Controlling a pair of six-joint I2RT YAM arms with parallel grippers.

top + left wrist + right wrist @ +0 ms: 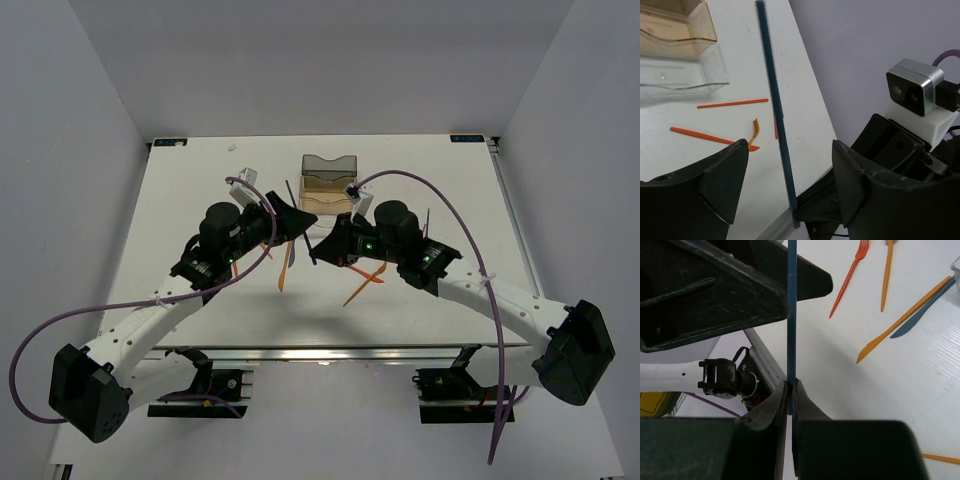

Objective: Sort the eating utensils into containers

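My right gripper (791, 385) is shut on the lower end of a dark blue stick (792, 315), holding it up above the table. My left gripper (790, 175) is open around that same blue stick (775, 100), one finger on each side and neither touching it. Both grippers meet mid-table, in front of the containers (329, 182), where the stick (298, 215) shows as a thin dark line. The amber bin (675, 25) and clear bin (680, 70) look empty. Orange sticks (732, 104) and a curled orange piece (756, 135) lie on the table.
An orange fork (850, 277), an orange knife (902, 320) and a dark blue knife (922, 315) lie on the white table by the left arm. More orange utensils (363, 285) lie near the front. The table's near edge (760, 360) runs well away from the grippers.
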